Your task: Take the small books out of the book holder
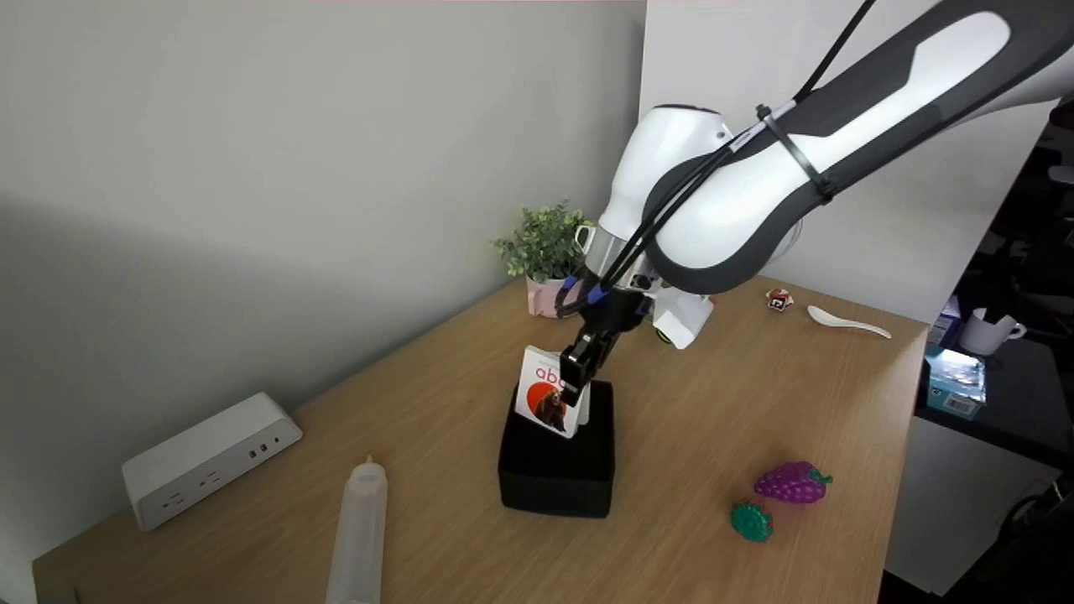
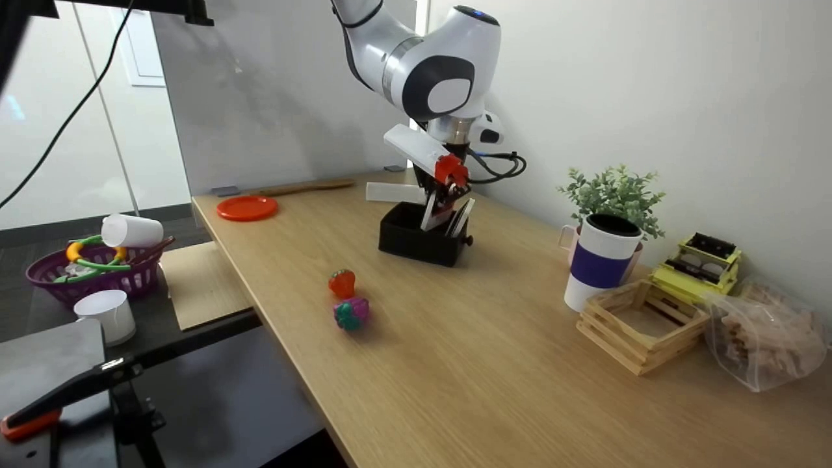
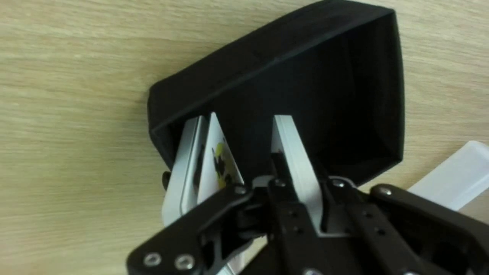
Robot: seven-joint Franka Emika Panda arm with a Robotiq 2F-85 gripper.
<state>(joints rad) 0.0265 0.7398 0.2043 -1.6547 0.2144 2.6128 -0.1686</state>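
Note:
The book holder, a black open box, stands on the table in both exterior views (image 1: pixel 554 495) (image 2: pixel 416 244) and fills the middle of the wrist view (image 3: pixel 229 68). My gripper (image 1: pixel 575 387) is over it, its fingers on either side of a small white book with "abc" and a red bear picture (image 1: pixel 541 394). That book is tilted, its lower part inside the box walls; its edge shows between the fingers in the wrist view (image 3: pixel 296 156). Other small white books (image 2: pixel 460 219) lean at the holder's end, one with a yellow picture (image 3: pixel 221 164). Their lower parts are hidden.
A white power strip (image 1: pixel 210 457) and a clear bottle (image 1: pixel 359 533) lie beside the holder. A potted plant (image 1: pixel 545 243) stands by the wall. Toy fruits (image 1: pixel 793 483) lie near the table edge. A tall cup (image 2: pixel 601 260) and a wooden crate (image 2: pixel 585 328) stand along the wall.

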